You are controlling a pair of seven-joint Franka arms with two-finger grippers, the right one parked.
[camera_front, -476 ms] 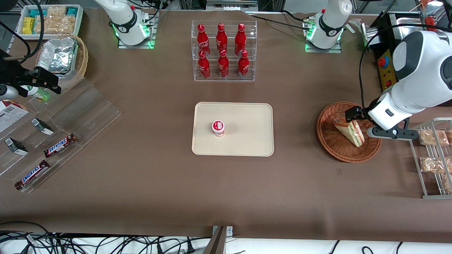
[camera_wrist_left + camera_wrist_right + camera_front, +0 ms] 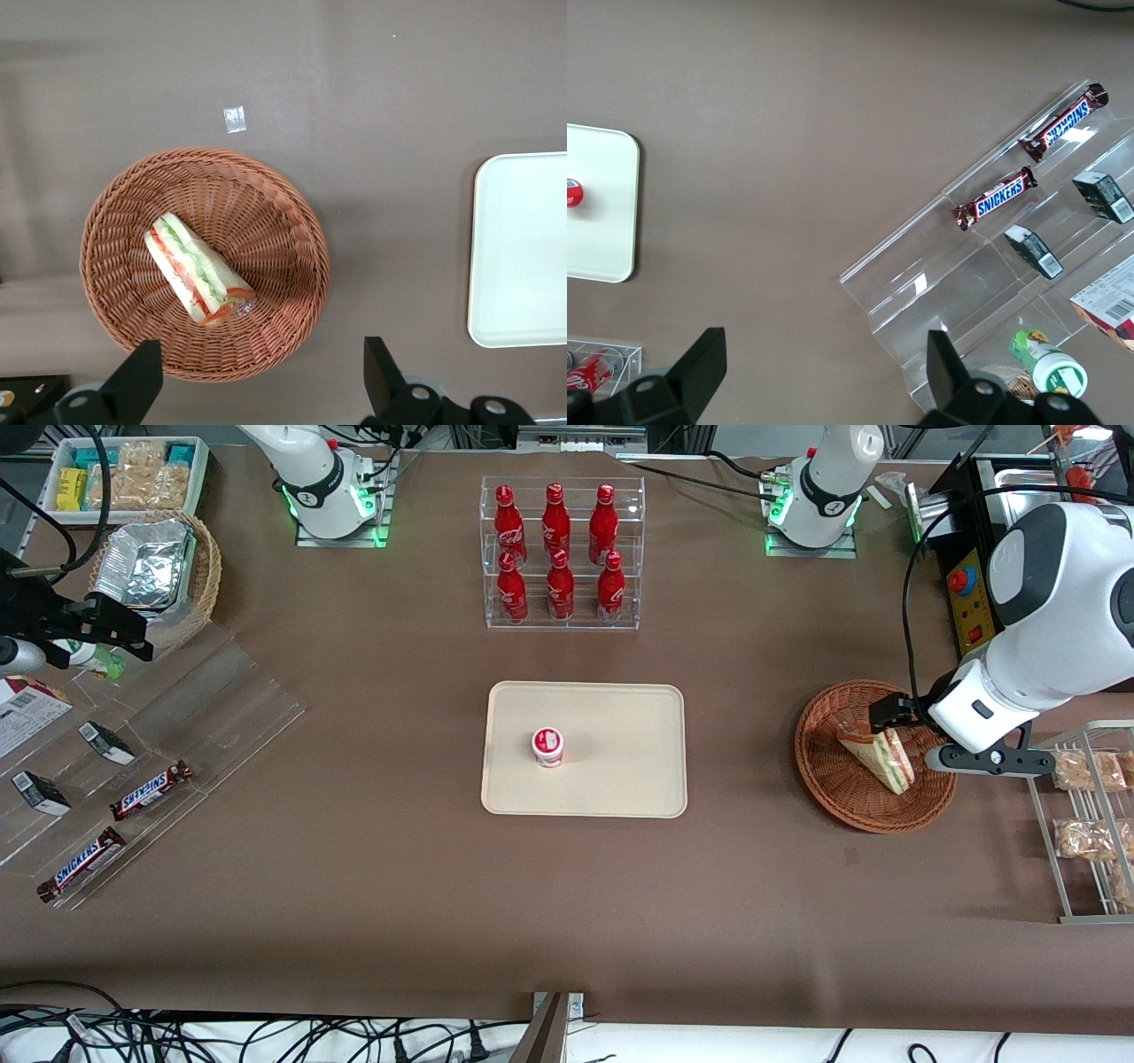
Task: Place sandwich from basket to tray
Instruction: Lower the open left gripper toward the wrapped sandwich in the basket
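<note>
The sandwich (image 2: pixel 877 755) is a wrapped wedge with white bread and green and red filling. It lies in the round reddish-brown wicker basket (image 2: pixel 819 779) at the working arm's end of the table. My left gripper (image 2: pixel 899 722) hangs above the basket, over the sandwich's wide end. In the left wrist view the gripper (image 2: pixel 257 385) is open, its dark fingers (image 2: pixel 133 381) spread wide with nothing between them. They stand above the basket (image 2: pixel 292 292) rim, and the sandwich (image 2: pixel 195 270) lies a little off from the gap. The cream tray (image 2: pixel 620 779) (image 2: pixel 523 257) sits mid-table.
A small red-and-white cup (image 2: pixel 547 746) stands on the tray. A clear rack of red bottles (image 2: pixel 563 553) is farther from the front camera than the tray. A wire rack of snack bags (image 2: pixel 1085 815) stands beside the basket. A clear display with Snickers bars (image 2: pixel 133 788) lies toward the parked arm's end.
My left arm has shifted very slightly toward its own end of the table. The sandwich and basket have not moved.
</note>
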